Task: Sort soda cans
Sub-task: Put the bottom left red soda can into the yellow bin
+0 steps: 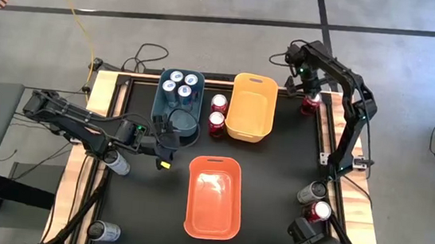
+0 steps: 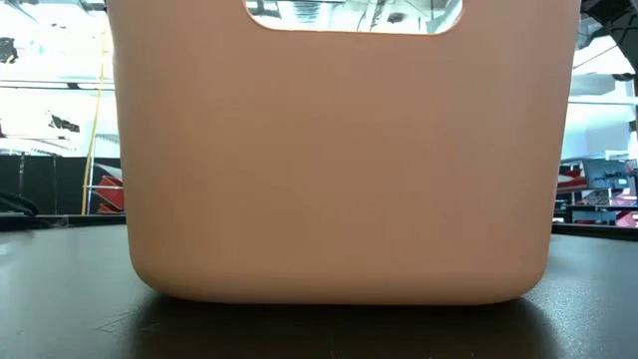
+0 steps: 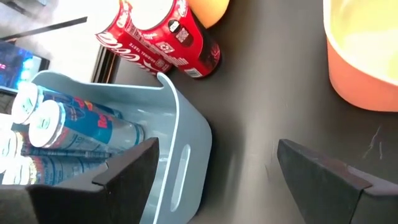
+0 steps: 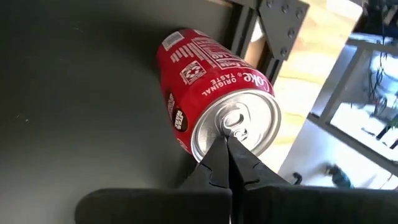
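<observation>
Right end effector [image 4: 227, 146] closed empty above red can [image 4: 214, 93]; left end effector [image 3: 217, 168] spread wide, holding nothing, beside blue bin [image 3: 186, 143]

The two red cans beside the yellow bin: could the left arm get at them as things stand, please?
Probably yes: the left gripper is open by the blue bin, and the red cans stand upright with bare mat toward it.

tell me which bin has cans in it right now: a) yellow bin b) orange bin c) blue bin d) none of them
c, the blue bin holds four blue cans standing in it, while the yellow bin and orange bin show bare insides from above.
</observation>
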You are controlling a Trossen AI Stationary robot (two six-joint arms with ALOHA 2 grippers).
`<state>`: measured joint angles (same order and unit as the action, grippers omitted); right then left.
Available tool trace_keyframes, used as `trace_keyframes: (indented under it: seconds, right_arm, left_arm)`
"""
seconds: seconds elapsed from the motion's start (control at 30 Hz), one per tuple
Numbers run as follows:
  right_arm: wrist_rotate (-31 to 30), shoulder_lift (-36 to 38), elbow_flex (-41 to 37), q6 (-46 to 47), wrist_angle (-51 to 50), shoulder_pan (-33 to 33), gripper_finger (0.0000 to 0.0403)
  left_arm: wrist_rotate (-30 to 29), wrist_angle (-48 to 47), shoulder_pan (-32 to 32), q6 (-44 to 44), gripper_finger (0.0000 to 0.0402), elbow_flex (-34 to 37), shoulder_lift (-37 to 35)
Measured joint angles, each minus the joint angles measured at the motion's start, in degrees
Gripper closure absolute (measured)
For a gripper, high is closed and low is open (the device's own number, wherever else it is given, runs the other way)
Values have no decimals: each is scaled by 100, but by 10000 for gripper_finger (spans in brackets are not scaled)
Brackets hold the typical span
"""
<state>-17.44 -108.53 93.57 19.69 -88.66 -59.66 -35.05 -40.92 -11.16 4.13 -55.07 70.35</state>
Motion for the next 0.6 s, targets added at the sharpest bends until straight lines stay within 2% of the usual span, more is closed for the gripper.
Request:
trace_keyframes:
  seconds: [0.33, 0.6]
  right_arm:
    - [216, -17, 516, -329, 122, 7, 403]
    - [434, -17, 537, -322, 202, -97, 403]
  left_arm:
    - [-2, 166, 88, -151, 77, 0, 0]
    - [-2, 136, 269, -126, 77, 0, 0]
